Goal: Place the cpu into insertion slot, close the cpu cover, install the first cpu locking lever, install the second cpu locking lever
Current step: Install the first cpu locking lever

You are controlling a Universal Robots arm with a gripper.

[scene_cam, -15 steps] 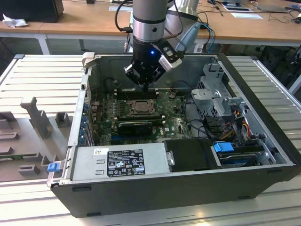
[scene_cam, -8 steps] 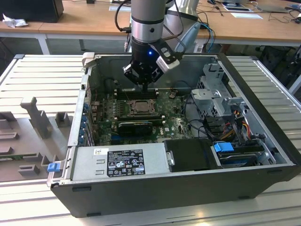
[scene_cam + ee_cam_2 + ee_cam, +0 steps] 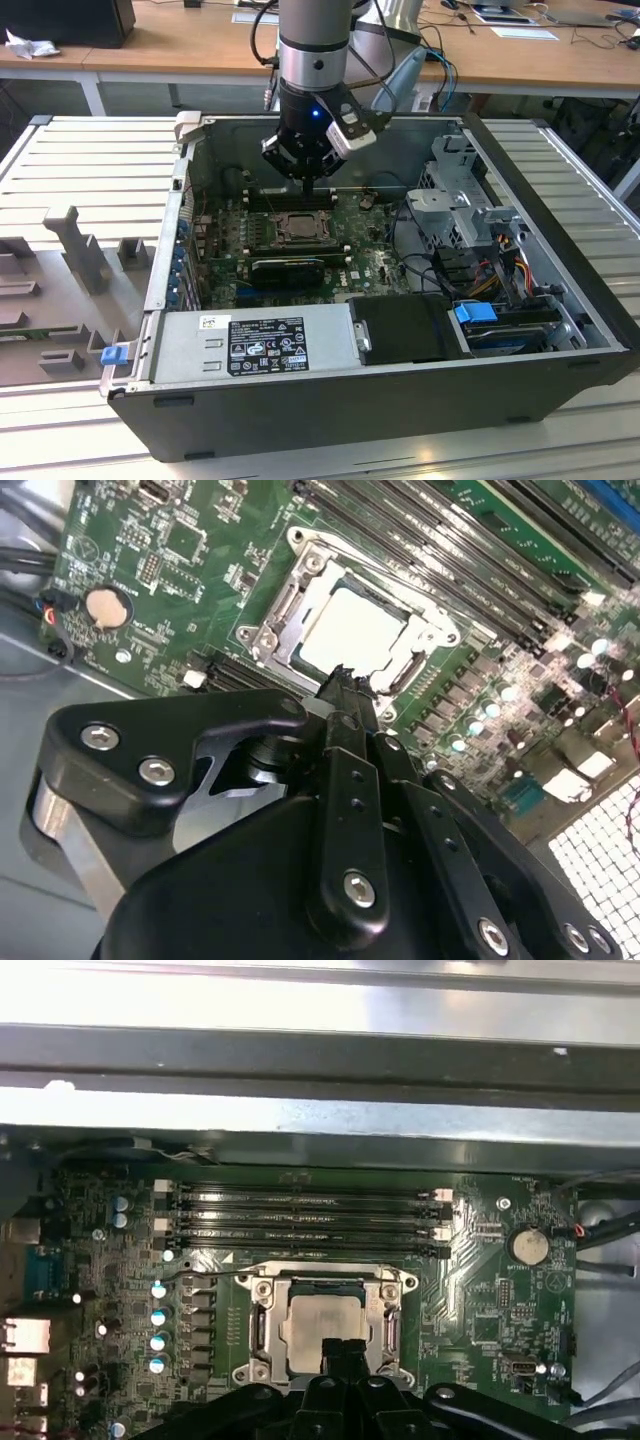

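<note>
**Gripper [image 3: 343, 1345] over cpu [image 3: 320, 1320] in open computer case [image 3: 400, 420]**

Black fingers [image 3: 332, 1353], pressed together and empty, hang just above the insertion slot [image 3: 297, 228]. The flat pale-silver cpu lies in it, framed by the thin silvery cpu cover [image 3: 262, 1322]. Black memory slots [image 3: 310, 1220] run on the far side; a boxy grey power supply [image 3: 250, 340] sits nearer.

To me the cpu [image 3: 322, 1320] reads as dull silver metal, the cpu cover [image 3: 263, 1315] as brighter, shinier metal. My gripper [image 3: 345, 680] looks matt black, the circuit board [image 3: 470, 1280] glossy.
</note>
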